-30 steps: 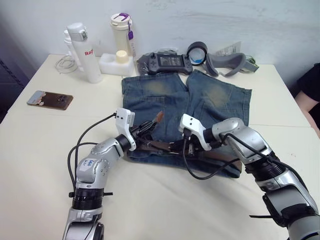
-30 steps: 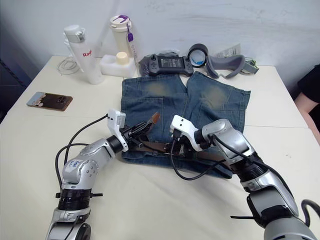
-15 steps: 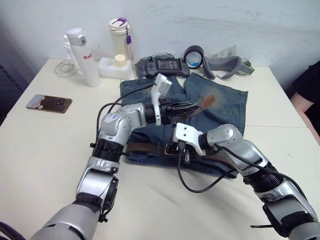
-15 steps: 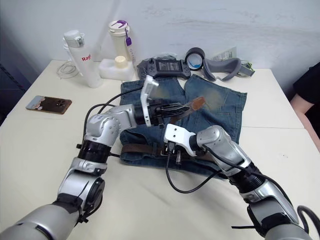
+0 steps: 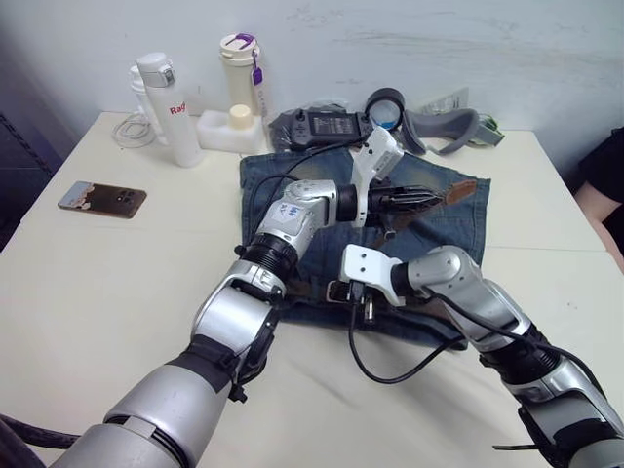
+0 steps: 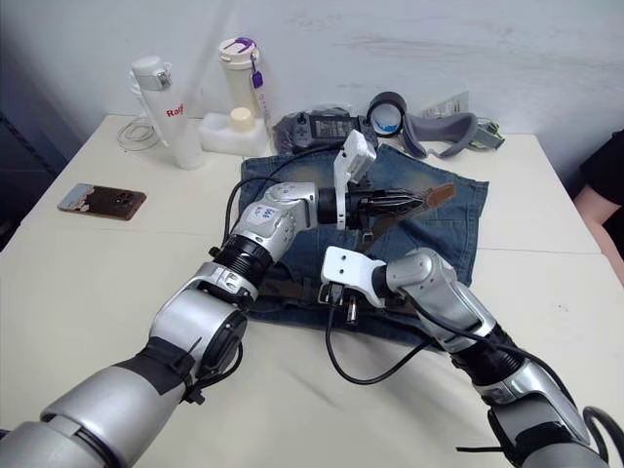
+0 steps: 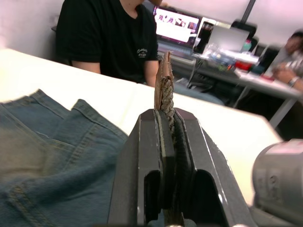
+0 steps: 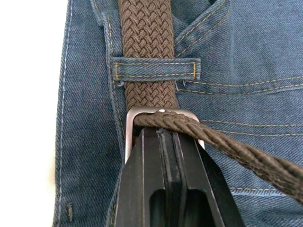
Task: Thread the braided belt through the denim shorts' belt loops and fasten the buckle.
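— Wrist views first: what do we get there that our head views miss?

— Up close, the right gripper [image 8: 163,135] is clenched on the small silver rectangular metal buckle [image 8: 163,115], and the woven dark brown braided belt [image 8: 147,52] passes under one short stitched blue denim belt loop [image 8: 155,67] just beyond it. The left wrist view shows the left gripper [image 7: 165,118] pinching the belt's tan tip edge-on, with a person in a black shirt [image 7: 109,35] seated past the table.

— And our head views?

— Faded blue denim shorts [image 5: 429,200] lie flat on the cream table [image 5: 107,283], waistband towards us, belt along it.

— What changed?

— Half a second ago the left gripper held the tip over the shorts' middle; now it has carried it farther right, above the right leg. The right gripper stays at the buckle.
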Robot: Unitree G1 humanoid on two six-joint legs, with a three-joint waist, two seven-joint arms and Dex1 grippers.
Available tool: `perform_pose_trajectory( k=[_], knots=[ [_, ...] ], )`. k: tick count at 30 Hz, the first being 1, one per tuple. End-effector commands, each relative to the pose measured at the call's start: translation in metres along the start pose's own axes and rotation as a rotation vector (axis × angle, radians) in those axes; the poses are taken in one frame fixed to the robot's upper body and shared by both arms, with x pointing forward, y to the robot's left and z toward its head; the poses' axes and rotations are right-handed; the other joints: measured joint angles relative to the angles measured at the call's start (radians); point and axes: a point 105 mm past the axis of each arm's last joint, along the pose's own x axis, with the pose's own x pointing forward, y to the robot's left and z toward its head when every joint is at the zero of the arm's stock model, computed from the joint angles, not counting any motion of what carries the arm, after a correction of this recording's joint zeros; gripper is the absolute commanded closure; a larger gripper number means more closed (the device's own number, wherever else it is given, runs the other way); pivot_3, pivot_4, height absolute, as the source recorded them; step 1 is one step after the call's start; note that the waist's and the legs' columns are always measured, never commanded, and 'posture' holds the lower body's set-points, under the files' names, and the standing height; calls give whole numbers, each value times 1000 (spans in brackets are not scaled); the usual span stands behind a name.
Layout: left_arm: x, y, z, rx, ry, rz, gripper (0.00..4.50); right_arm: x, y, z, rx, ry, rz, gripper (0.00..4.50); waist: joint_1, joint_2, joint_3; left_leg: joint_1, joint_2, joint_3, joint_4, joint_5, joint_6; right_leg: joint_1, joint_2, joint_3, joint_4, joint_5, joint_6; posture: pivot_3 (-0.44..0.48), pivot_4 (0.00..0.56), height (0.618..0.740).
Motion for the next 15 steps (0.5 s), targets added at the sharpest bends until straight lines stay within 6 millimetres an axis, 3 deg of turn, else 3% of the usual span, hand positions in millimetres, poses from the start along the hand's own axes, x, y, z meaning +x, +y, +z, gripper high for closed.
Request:
perform_pose_trajectory(
  k=[1, 7, 15],
  knots=[
    [-17, -7, 18, 141, -126, -6, 4500, 17, 39, -42, 343, 34, 146, 4476, 1, 0, 0, 0, 0, 0, 0, 0, 0, 0, 0, 0, 0, 0, 0, 0, 150, 731],
    [-62, -7, -40, 204, 41, 102, 4500, -12, 22, -32, 501, -87, 73, 4476, -4, 1, 0, 0, 1, -2, -1, -1, 1, 1, 0, -1, 0, 0, 0, 0, 150, 731],
    [-72, -10, -51, 204, 61, 188, 4500, -50, -7, -22, 622, -207, -38, 4476, -6, 3, 2, 0, 3, -1, -2, -1, 1, 0, 1, -2, -1, 0, 0, 0, 150, 731]
  ],
)
